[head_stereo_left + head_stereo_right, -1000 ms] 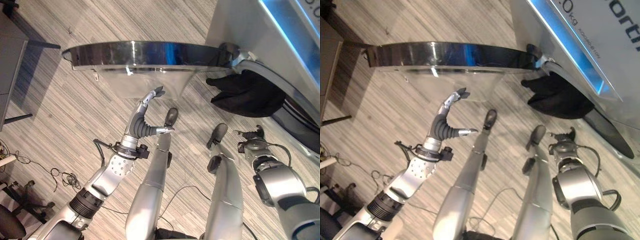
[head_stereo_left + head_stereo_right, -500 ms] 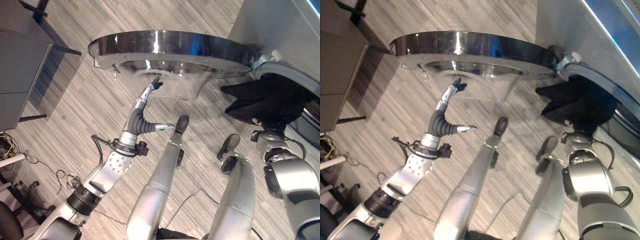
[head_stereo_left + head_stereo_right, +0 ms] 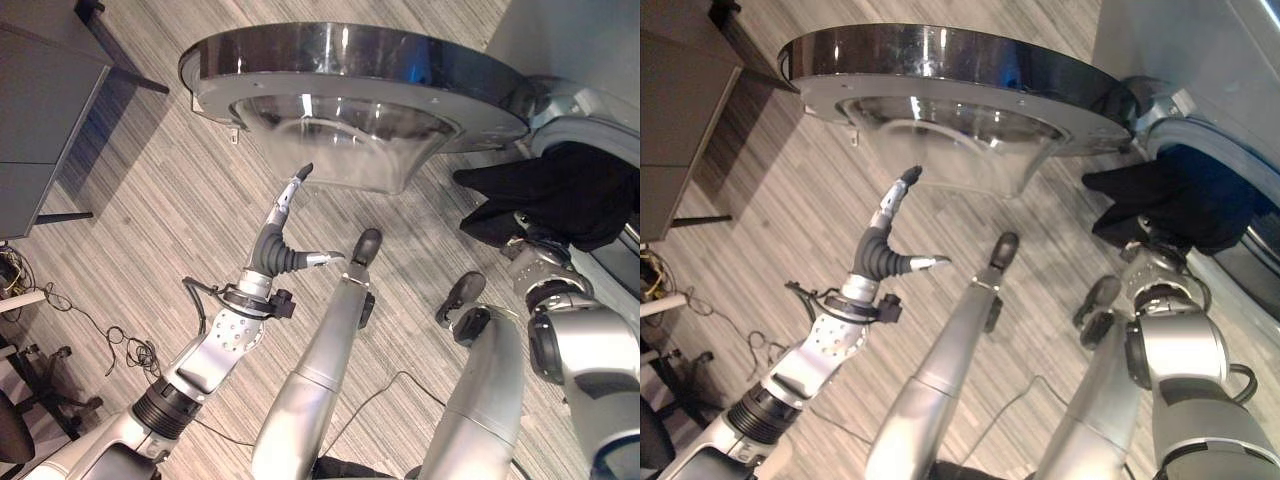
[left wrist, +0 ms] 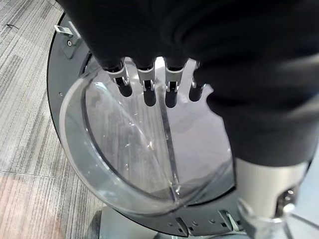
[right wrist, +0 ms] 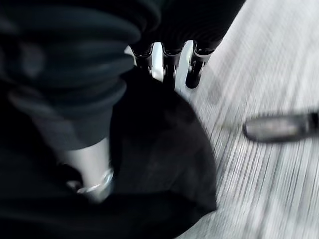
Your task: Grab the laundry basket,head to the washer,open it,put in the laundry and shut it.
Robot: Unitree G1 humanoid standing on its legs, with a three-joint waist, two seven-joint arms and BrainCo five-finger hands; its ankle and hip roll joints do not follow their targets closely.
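Observation:
The washer's round door (image 3: 350,60) stands swung open, its clear glass bowl (image 3: 340,130) facing me. My left hand (image 3: 280,235) is raised below the bowl, open, with straight fingers (image 4: 144,79) pointing at the glass, just short of it. A black cloth (image 3: 550,195) hangs out of the washer's drum opening (image 3: 590,105) at the right. My right hand (image 5: 165,64) is pressed against the underside of that cloth (image 5: 159,159), its fingers starting to close on the fabric.
A dark cabinet (image 3: 40,110) stands at the far left on the striped wood floor (image 3: 150,200). A chair base (image 3: 20,420) and loose cables lie at the lower left. The washer's grey front (image 3: 570,40) rises at the right.
The camera has shifted, and the door now shows closer with more of its inner face. My left hand has barely moved. My right hand has moved into the hanging black cloth.

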